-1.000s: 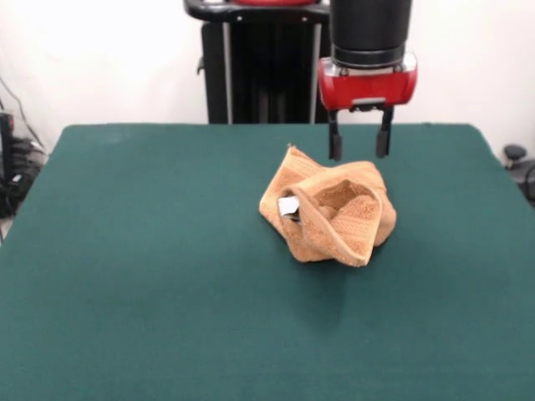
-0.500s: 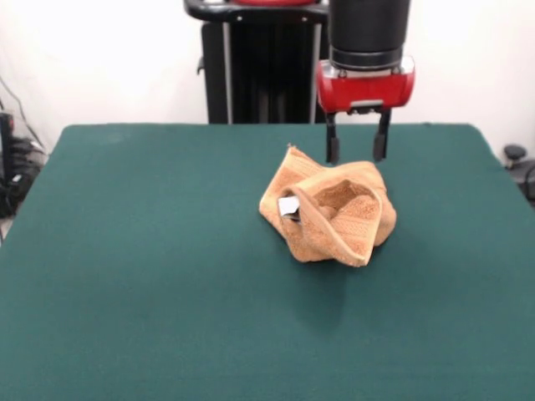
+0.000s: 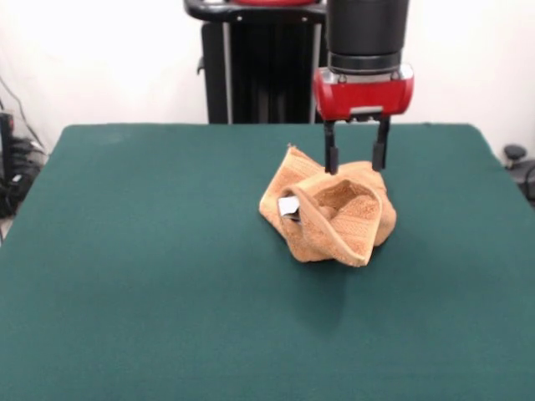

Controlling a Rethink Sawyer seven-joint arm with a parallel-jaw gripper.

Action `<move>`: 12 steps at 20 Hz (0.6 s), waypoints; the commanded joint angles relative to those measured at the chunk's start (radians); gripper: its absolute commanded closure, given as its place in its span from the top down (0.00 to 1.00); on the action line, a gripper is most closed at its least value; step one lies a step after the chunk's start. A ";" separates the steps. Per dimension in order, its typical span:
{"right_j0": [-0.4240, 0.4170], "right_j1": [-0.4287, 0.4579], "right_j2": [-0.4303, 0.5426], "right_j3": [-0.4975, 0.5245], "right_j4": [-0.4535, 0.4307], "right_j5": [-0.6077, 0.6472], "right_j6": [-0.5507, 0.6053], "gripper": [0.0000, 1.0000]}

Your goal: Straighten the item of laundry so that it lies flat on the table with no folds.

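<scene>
The orange-tan towel (image 3: 330, 210) lies crumpled in a raised heap a little right of the middle of the dark green table (image 3: 150, 276). Its folds curl round a hollow on top, and a small white tag (image 3: 288, 205) shows on its left side. My gripper (image 3: 355, 164) hangs from the red and black arm above the heap's far upper edge. Its two black fingers (image 3: 331, 157) are apart and open, with nothing between them, and their tips are level with the towel's top edge.
The robot's black pedestal (image 3: 251, 63) stands behind the table's far edge. Cables and dark equipment (image 3: 12, 167) sit off the table's left side, and a small dark object (image 3: 514, 154) off its right side.
My gripper has come down and slightly left, from above the towel to its top far edge. The towel has not moved.
</scene>
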 commanded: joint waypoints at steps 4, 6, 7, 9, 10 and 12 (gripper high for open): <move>0.001 0.143 0.029 0.062 -0.072 -0.152 0.071 1.00; 0.011 0.142 0.018 0.064 -0.071 -0.162 0.080 1.00; 0.018 0.136 0.012 0.063 -0.069 -0.156 0.081 1.00; 0.021 0.131 0.011 0.063 -0.064 -0.149 0.081 1.00; 0.023 0.127 0.009 0.064 -0.063 -0.148 0.084 1.00; 0.023 0.125 0.010 0.064 -0.063 -0.149 0.085 1.00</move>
